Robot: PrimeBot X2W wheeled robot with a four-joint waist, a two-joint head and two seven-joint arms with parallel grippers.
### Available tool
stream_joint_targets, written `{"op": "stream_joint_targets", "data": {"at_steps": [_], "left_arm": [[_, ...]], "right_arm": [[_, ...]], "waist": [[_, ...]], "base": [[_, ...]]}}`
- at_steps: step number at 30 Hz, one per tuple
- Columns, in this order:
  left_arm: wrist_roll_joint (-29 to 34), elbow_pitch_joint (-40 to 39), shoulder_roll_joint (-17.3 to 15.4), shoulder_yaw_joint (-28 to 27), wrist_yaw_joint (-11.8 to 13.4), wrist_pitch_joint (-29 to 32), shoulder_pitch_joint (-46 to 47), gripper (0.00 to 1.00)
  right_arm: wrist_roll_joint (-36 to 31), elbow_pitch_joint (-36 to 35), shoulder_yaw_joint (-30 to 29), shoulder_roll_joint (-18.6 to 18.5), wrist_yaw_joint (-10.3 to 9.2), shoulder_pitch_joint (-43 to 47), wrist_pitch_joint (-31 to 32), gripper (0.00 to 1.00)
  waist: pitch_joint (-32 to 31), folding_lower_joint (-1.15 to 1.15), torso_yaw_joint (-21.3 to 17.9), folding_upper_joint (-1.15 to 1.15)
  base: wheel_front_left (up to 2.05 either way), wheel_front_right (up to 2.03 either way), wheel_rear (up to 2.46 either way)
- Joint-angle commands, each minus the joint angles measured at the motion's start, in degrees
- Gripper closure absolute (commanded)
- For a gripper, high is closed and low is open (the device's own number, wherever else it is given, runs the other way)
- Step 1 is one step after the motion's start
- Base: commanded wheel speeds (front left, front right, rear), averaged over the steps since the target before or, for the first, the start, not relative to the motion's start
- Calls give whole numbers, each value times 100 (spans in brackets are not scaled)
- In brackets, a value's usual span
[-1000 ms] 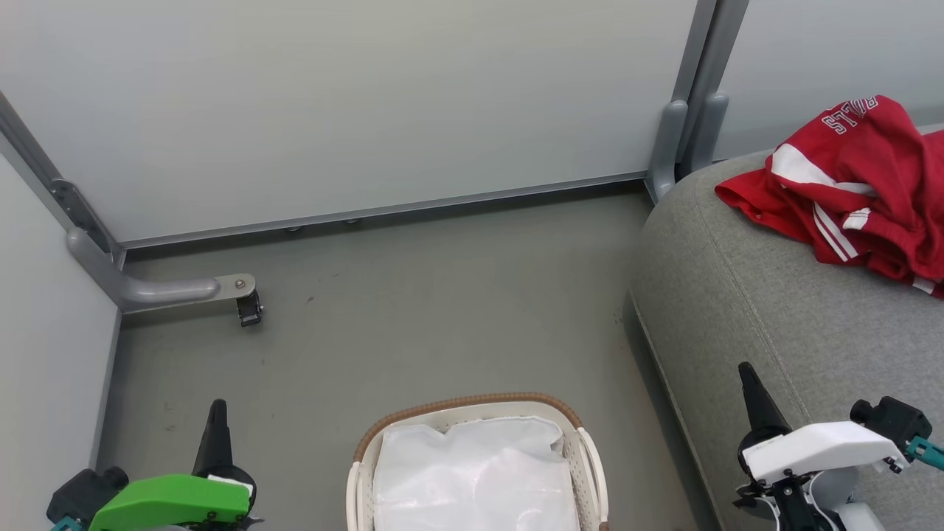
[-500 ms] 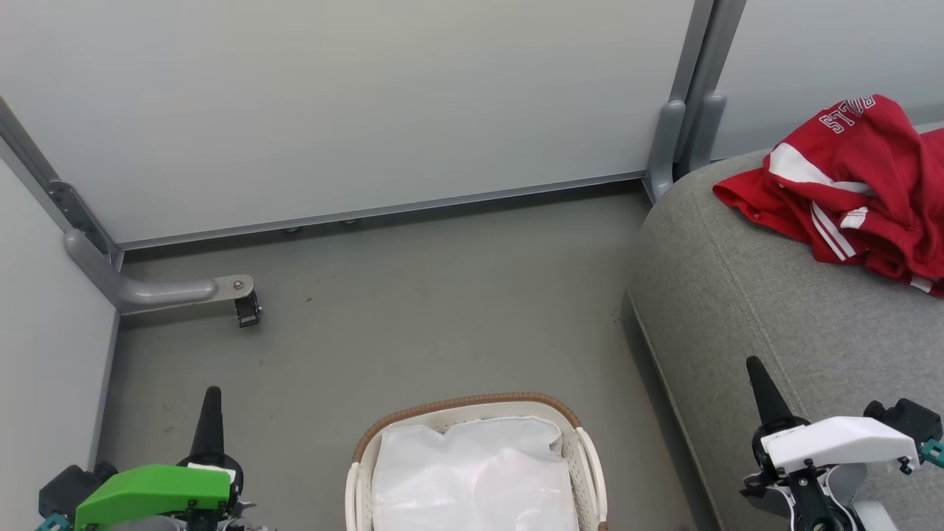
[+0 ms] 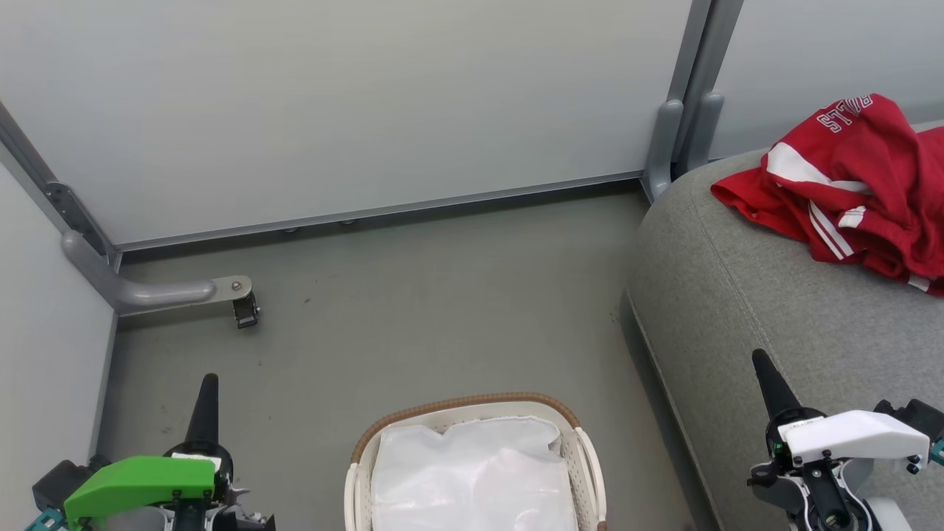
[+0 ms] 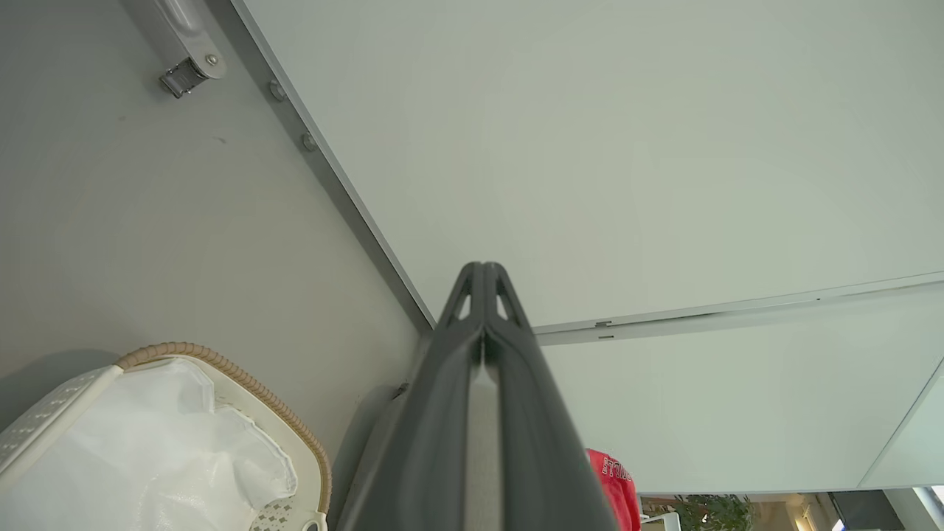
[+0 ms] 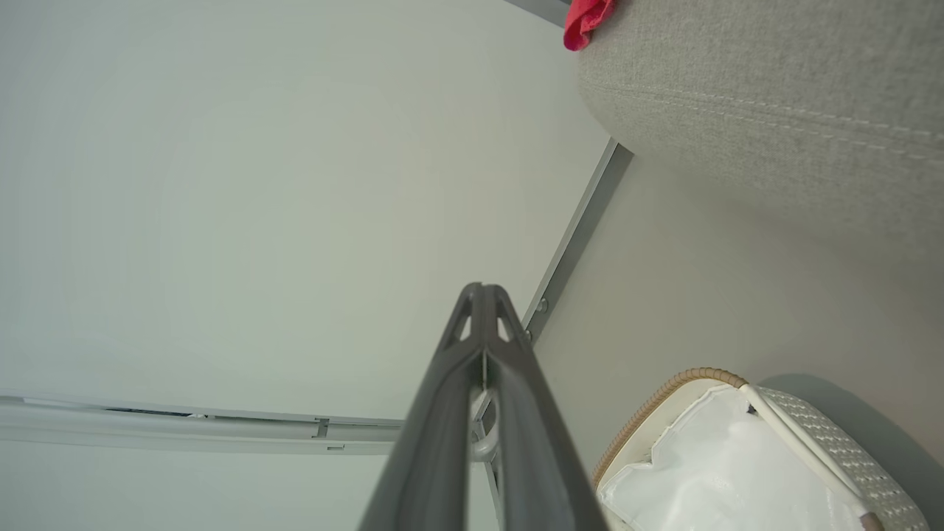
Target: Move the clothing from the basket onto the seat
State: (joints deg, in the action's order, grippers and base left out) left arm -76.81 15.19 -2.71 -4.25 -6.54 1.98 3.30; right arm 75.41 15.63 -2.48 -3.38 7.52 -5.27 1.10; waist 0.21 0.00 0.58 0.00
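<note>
The clothing (image 3: 855, 184) lies in a crumpled bright red heap on top of the seat (image 3: 774, 295), at the far right of the head view. White stripes run across its folds and white outlined lettering shows on its upper part. The heap rests on the grey upholstery back from the cushion's rounded front edge, and its right side runs out of the picture. Whether it is one garment or two cannot be told from the folds.

The basket (image 3: 464, 404) stands on the grey floor (image 3: 413, 310) at the bottom middle of the head view, just beside the seat's left flank. Its brown woven rim curves along the far side. The white liner (image 3: 472, 472) sits rumpled inside it and leaves parts of the inner walls bare.

The left gripper (image 3: 206, 380) hangs low at the lower left, over the floor and to the left of the basket, well apart from the clothing. In the left wrist view its jaws are pressed together at the tips, with nothing between them. The right gripper (image 3: 758, 358) hangs at the lower right, over the front part of the seat, apart from the red heap. In the right wrist view its jaws are likewise pressed together and hold nothing.

Pale wall panels (image 3: 332, 103) close off the floor behind. A grey upright post (image 3: 682, 110) stands at the seat's far corner, and a grey bracket with a small caster (image 3: 247, 310) sticks out from the left wall.
</note>
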Motion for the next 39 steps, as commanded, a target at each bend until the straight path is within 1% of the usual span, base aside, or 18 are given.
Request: {"op": "stream_joint_targets", "data": {"at_steps": [1, 39], "left_arm": [[-153, -50, -24, -44, -36, 46, 142, 100], [-1564, -124, -29, -243, -112, 461, 331, 100]], "right_arm": [[162, -58, -37, -35, -3, -80, 46, 100], [1762, -180, -341, -21, -3, -107, 497, 100]], "waist": [[0, 0, -2, 0], [-3, 0, -57, 0]], "base": [[0, 0, 0], [0, 0, 0]]}}
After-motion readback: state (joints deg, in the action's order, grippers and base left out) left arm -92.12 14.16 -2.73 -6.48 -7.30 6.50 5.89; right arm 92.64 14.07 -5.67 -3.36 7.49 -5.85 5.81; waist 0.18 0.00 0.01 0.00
